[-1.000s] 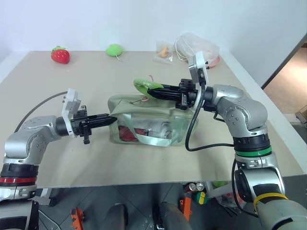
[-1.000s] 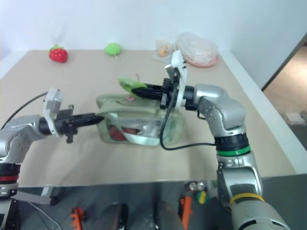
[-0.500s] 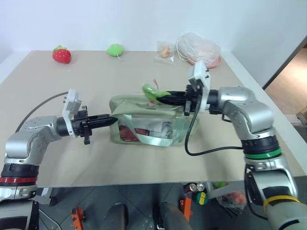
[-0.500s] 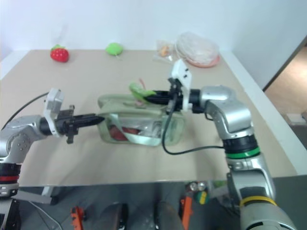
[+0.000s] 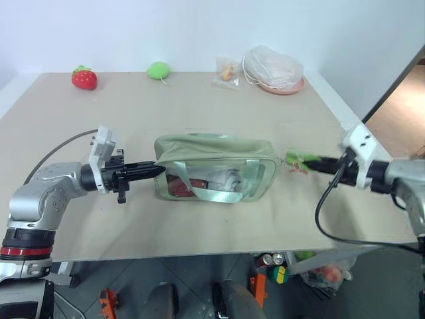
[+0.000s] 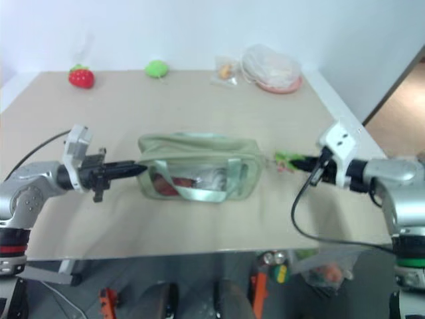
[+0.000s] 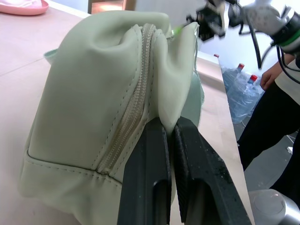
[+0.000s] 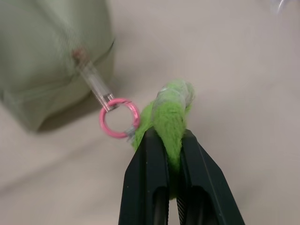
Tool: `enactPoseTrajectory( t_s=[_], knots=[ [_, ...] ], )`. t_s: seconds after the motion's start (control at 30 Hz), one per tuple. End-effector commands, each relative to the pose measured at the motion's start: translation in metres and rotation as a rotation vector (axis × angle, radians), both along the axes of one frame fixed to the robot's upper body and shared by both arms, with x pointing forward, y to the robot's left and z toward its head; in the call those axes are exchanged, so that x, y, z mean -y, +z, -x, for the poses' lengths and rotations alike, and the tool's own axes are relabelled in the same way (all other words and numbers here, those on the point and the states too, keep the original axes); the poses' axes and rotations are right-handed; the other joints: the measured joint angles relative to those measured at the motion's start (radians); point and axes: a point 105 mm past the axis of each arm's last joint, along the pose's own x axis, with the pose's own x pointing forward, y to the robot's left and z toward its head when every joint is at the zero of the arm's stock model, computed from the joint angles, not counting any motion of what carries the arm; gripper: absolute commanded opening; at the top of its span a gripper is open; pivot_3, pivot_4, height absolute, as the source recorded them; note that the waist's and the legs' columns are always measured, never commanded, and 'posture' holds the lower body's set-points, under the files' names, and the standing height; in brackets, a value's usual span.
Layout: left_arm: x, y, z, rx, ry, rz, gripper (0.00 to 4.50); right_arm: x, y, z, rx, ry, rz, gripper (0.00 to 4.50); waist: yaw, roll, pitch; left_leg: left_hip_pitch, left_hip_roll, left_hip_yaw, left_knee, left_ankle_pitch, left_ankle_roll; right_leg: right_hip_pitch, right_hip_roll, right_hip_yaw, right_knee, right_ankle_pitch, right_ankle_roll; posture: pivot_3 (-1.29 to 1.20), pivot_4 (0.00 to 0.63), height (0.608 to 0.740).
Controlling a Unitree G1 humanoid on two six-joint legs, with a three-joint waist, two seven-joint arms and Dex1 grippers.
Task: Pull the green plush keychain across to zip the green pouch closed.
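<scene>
Gripping small lime-green plush keychain (image 8: 171,115), right gripper (image 8: 174,140) has black fingers clamped on fuzzy body, just off right end of pale sage-green rectangular fabric pouch (image 5: 216,166). Pink ring (image 8: 119,117) joins keychain to zipper pull at that end. Left gripper (image 7: 169,129) pinches fabric fold at pouch's opposite, left end, beside zipper (image 7: 132,103). Pouch lies mid beige table (image 5: 199,100). Behind pouch, along table's back edge: red strawberry plush (image 5: 84,77), round lime-green blob (image 5: 158,69), clear plastic bags (image 5: 269,66).

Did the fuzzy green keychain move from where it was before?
Yes. The keychain, pinched in the right gripper, went from above the pouch to past its end on the robot's right, nearer the table.
</scene>
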Motion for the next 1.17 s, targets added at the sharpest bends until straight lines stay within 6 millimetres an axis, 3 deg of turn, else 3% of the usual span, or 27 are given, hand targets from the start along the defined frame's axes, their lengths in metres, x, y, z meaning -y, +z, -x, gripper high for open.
enactPoseTrajectory(
  t_s=[0.03, 0.07, 0.13, 0.3, 0.5, 0.73, 0.87, 1.03, 1.17],
  knots=[
    [-0.008, -0.003, 0.0, -0.031, 0.034, -0.013, 0.0, -0.03, -0.038, 0.006, -0.077, 0.01, -0.039, 0.03, -0.001, 0.0, 0.0, 0.0, 0.001, 0.0, 0.0, 0.0, 0.0, 0.0, 0.001, 0.0, 0.0, 0.0, 0.0, 0.0, 0.15, 0.74],
    [-0.009, -0.001, -0.005, -0.08, 0.064, 0.017, 0.0, -0.048, -0.046, 0.006, -0.089, 0.026, -0.089, 0.03, -0.001, 0.0, 0.0, 0.0, 0.001, 0.0, 0.001, 0.0, 0.0, 0.0, 0.002, 0.0, 0.0, 0.0, -0.001, 0.0, 0.15, 0.74],
    [-0.011, 0.003, -0.013, -0.142, 0.111, 0.06, 0.0, -0.065, -0.048, 0.005, -0.089, 0.046, -0.133, 0.03, -0.003, 0.001, 0.0, 0.001, 0.002, 0.0, 0.001, 0.0, 0.0, 0.001, 0.003, 0.001, 0.001, 0.001, -0.001, 0.0, 0.15, 0.74],
    [-0.015, 0.003, -0.021, -0.122, 0.17, 0.034, 0.0, -0.054, -0.02, -0.001, -0.022, 0.051, -0.174, 0.03, -0.004, 0.001, 0.0, 0.002, 0.002, 0.002, 0.001, 0.001, 0.0, 0.0, 0.006, 0.002, 0.0, 0.002, -0.001, 0.0, 0.15, 0.74],
    [-0.013, 0.002, -0.019, -0.163, 0.156, 0.071, 2.14, -0.046, 0.023, 0.006, 0.045, 0.099, -0.297, 2.14, -0.002, 0.001, 0.0, 0.0, 0.003, 0.002, 0.0, 0.001, 0.0, -0.002, 0.007, 0.003, 0.0, 0.002, -0.002, 0.0, 0.15, 0.74],
    [-0.013, 0.006, -0.003, -0.196, 0.114, 0.112, 4.48, -0.017, 0.071, 0.02, 0.124, 0.091, -0.38, 4.49, -0.003, 0.001, 0.0, -0.002, 0.003, 0.0, -0.001, 0.001, 0.0, -0.003, 0.007, 0.003, 0.0, 0.001, -0.002, 0.0, 0.15, 0.74],
    [-0.045, 0.005, -0.012, -0.127, 0.323, 0.107, 4.48, -0.007, 0.09, 0.043, 0.12, 0.117, -0.442, 4.49, -0.002, 0.001, 0.0, -0.002, 0.004, -0.001, -0.001, 0.001, 0.0, -0.003, 0.007, 0.003, 0.0, 0.001, -0.003, 0.0, 0.15, 0.74],
    [-0.088, 0.0, -0.006, -0.151, 0.486, 0.081, 4.48, -0.006, 0.08, 0.059, 0.062, 0.104, -0.416, 4.49, -0.003, 0.001, 0.0, -0.001, 0.005, -0.001, -0.001, 0.001, 0.0, -0.003, 0.007, 0.002, 0.0, 0.0, -0.004, 0.0, 0.15, 0.74],
    [-0.1, -0.002, -0.003, -0.152, 0.531, 0.087, 4.48, -0.01, 0.075, 0.06, 0.062, 0.089, -0.423, 4.49, -0.002, 0.002, 0.001, -0.001, 0.004, -0.001, -0.001, 0.001, 0.0, -0.003, 0.006, 0.002, 0.0, -0.001, -0.008, 0.0, 0.15, 0.74]
  ],
)
